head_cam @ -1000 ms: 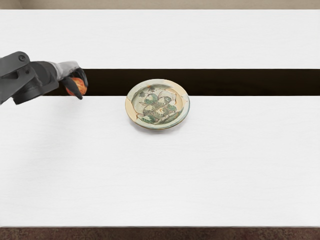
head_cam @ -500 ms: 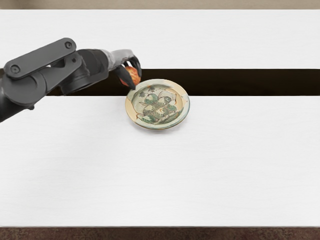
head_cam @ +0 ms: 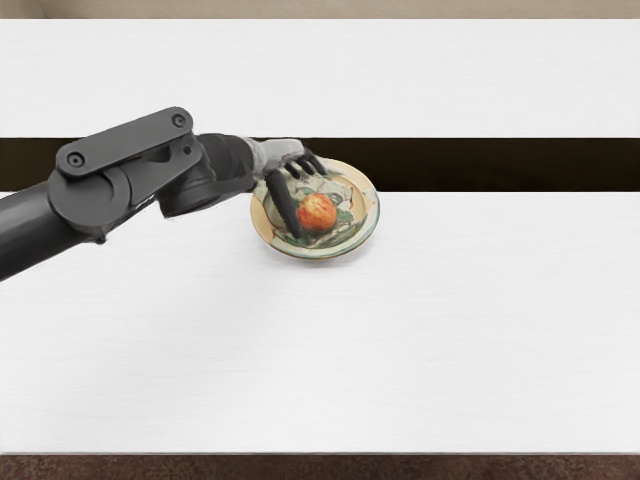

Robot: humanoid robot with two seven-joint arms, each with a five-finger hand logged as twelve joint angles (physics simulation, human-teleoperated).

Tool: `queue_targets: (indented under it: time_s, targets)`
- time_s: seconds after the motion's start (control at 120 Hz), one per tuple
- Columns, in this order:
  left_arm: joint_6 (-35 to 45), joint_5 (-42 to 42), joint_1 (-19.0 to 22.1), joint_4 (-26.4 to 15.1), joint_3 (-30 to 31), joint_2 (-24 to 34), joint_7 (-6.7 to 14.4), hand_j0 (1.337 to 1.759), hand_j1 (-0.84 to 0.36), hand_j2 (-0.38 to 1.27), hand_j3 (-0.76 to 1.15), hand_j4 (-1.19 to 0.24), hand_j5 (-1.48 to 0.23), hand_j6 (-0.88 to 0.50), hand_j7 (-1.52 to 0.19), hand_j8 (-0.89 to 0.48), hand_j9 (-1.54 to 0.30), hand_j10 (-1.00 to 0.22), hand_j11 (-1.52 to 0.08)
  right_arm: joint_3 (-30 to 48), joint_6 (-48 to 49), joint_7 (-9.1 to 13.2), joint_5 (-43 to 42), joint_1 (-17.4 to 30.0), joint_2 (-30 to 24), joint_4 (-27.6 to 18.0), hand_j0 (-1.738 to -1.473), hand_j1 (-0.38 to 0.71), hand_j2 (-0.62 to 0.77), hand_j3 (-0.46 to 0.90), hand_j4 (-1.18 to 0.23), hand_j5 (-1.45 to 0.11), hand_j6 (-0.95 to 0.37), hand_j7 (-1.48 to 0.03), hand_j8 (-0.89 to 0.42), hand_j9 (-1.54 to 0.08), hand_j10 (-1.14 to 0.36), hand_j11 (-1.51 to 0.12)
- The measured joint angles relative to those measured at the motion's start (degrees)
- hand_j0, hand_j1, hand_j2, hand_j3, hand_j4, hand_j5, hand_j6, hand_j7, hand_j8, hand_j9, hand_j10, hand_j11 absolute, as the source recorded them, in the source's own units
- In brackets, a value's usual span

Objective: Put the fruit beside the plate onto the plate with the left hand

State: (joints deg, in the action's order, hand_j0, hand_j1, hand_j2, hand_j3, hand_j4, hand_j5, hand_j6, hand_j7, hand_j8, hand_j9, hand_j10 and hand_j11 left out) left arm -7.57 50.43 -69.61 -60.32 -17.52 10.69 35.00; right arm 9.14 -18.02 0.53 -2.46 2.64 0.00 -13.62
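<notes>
Presently the fruit (head_cam: 317, 212) lies at the middle of the plate (head_cam: 371, 201), while the left hand (head_cam: 287, 172) hangs over the plate's left part, fingers (head_cam: 283, 211) spread and grasping nothing, one just beside the fruit.

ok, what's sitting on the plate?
The fruit lies on the plate. The left robot hand hangs open over its left side, hiding the rim there.

Bright, even, diffuse light; sharp render, no blur or glare; worktop (head_cam: 400, 330) near-white, only faint soft shadows.
</notes>
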Motion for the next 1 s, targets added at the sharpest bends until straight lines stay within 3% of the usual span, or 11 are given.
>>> queue_targets:
  time_s: [0.175,0.275,0.317,0.458,0.517,0.592,0.717,0.833,1.0]
  targets:
    - [-3.3,-13.5,0.6,0.0,-5.8,9.9,0.0,1.656,0.22,0.05,0.0,-0.12,-0.19,-0.06,-0.18,-0.06,-0.18,-0.08,-0.18,0.0,0.0,0.0,0.0,0.0,0.0,0.0,-1.658,-0.35,0.0,0.0,0.0,0.0,0.0,0.0,0.0,0.0,0.0,0.0]
    - [-7.8,-20.6,3.8,0.0,-7.8,13.7,0.0,1.657,0.26,0.03,0.0,-0.08,-0.13,-0.05,-0.12,-0.04,-0.12,-0.06,-0.12,0.0,0.0,0.0,0.0,0.0,0.0,0.0,-1.658,-0.35,0.0,0.0,0.0,0.0,0.0,0.0,0.0,0.0,0.0,0.0]
    - [-10.7,-22.9,7.2,0.1,-9.5,15.4,0.0,1.657,0.27,0.03,0.0,-0.07,-0.11,-0.04,-0.1,-0.04,-0.1,-0.05,-0.1,0.0,0.0,0.0,0.0,0.0,0.0,0.0,-1.658,-0.35,0.0,0.0,0.0,0.0,0.0,0.0,0.0,0.0,0.0,0.0]
    - [-22.9,-29.7,20.9,0.3,-25.7,22.0,0.0,1.658,0.3,0.02,0.0,-0.05,-0.07,-0.03,-0.07,-0.03,-0.06,-0.04,-0.06,0.0,0.0,0.0,0.0,0.0,0.0,0.0,-1.658,-0.35,0.0,0.0,0.0,0.0,0.0,0.0,0.0,0.0,0.0,0.0]
    - [-24.9,-32.0,22.5,1.0,-31.8,22.1,0.0,1.658,0.3,0.01,0.0,-0.04,-0.06,-0.03,-0.06,-0.03,-0.06,-0.03,-0.06,0.0,0.0,0.0,0.0,0.0,0.0,0.0,-1.658,-0.35,0.0,0.0,0.0,0.0,0.0,0.0,0.0,0.0,0.0,0.0]
    - [-26.2,-36.1,22.6,5.1,-36.5,22.5,0.0,1.658,0.31,0.01,0.0,-0.03,-0.05,-0.03,-0.05,-0.03,-0.05,-0.03,-0.05,0.0,0.0,0.0,0.0,0.0,0.0,0.0,-1.658,-0.35,0.0,0.0,0.0,0.0,0.0,0.0,0.0,0.0,0.0,0.0]
    - [-27.1,-43.3,28.3,11.2,-39.4,22.8,0.0,1.658,0.32,0.01,0.0,-0.03,-0.04,-0.02,-0.04,-0.02,-0.04,-0.02,-0.04,0.0,0.0,0.0,0.0,0.0,0.0,0.0,-1.658,-0.35,0.0,0.0,0.0,0.0,0.0,0.0,0.0,0.0,0.0,0.0]
    - [-27.3,-47.6,34.2,13.6,-40.3,22.7,0.0,1.658,0.32,0.01,0.0,-0.02,-0.03,-0.02,-0.03,-0.02,-0.03,-0.02,-0.03,0.0,0.0,0.0,0.0,0.0,0.0,0.0,-1.658,-0.35,0.0,0.0,0.0,0.0,0.0,0.0,0.0,0.0,0.0,0.0]
    - [-27.4,-51.6,35.0,16.0,-40.6,23.1,0.0,1.658,0.32,0.01,0.0,-0.02,-0.03,-0.02,-0.03,-0.02,-0.03,-0.02,-0.03,0.0,0.0,0.0,0.0,0.0,0.0,0.0,-1.658,-0.35,0.0,0.0,0.0,0.0,0.0,0.0,0.0,0.0,0.0,0.0]
